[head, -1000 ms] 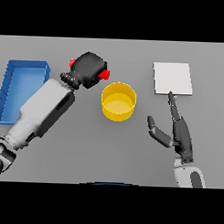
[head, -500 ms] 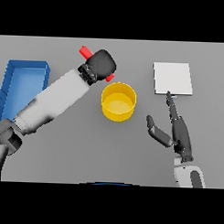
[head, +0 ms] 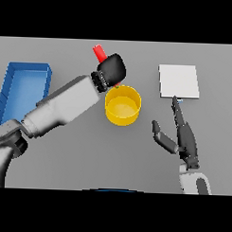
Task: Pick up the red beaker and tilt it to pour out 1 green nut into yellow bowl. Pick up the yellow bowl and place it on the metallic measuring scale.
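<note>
The grey table (head: pixel 64 173) is carrying everything here, and the largest thing lying on it is the blue tray (head: pixel 21 88), sitting at the far left edge of the head view; its walls are enclosing a blue floor on which nothing is showing. Next in size, the yellow bowl (head: pixel 122 106) is standing upright near the middle of the table, well apart from the tray. A tiny green speck is showing right at the bowl's upper rim, just under the dark hand, though whether it is a nut is hard to tell; the rest of the bowl's inside is looking plain yellow.

The metallic measuring scale (head: pixel 179 81) is lying flat as a pale square to the right of the bowl and apart from it, with nothing resting on it. No writing or label is showing on its face or on any other thing.

The left hand (head: pixel 111 69) is hanging just above the bowl's upper left rim, clenched around the red beaker (head: pixel 99 52), which is sticking out beyond the hand, up and to the left, in a tilted pose; only its red ends are visible.

The right hand (head: pixel 182 136) is hovering over the table below the scale, fingers straight and thumb spread, grasping nothing.
</note>
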Available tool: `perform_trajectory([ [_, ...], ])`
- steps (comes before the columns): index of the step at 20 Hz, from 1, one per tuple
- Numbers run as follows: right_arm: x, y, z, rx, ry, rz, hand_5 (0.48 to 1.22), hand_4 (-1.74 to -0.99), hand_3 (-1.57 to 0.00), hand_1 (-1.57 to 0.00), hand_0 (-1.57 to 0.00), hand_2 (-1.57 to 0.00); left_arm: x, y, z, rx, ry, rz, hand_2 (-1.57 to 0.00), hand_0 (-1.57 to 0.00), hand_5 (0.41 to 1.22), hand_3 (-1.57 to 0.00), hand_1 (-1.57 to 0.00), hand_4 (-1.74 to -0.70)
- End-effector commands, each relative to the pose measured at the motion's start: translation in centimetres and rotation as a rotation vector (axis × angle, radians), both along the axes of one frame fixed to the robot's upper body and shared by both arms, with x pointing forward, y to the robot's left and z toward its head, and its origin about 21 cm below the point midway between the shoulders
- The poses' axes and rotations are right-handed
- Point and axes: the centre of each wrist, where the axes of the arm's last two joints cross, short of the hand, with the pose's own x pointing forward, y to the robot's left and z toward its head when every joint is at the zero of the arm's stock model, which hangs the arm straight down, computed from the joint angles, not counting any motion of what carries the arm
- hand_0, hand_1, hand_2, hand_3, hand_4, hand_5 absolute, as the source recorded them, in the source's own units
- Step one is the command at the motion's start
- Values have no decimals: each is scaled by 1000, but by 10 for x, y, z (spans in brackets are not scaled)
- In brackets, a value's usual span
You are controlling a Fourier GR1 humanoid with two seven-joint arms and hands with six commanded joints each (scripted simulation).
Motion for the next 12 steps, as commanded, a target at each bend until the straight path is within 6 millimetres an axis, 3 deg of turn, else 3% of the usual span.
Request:
perform_trajectory([
  [1,0,2,2,-5,-11,5,691,-1055,1,1,1,1,-1,-4,0,22,-27,-22,-1571,-1571,1221,-1571,-1571,-1737],
  [5,2,4,6,-20,-25,-7,677,-1082,1,1,1,1,-5,-13,-1,152,-69,-69,-1571,-1571,1221,-1571,-1571,-1734],
  [12,2,4,3,-28,-40,-11,681,-1047,1,1,1,1,-8,-44,4,364,-138,-143,-1571,-1571,1221,-1571,-1571,-1728],
])
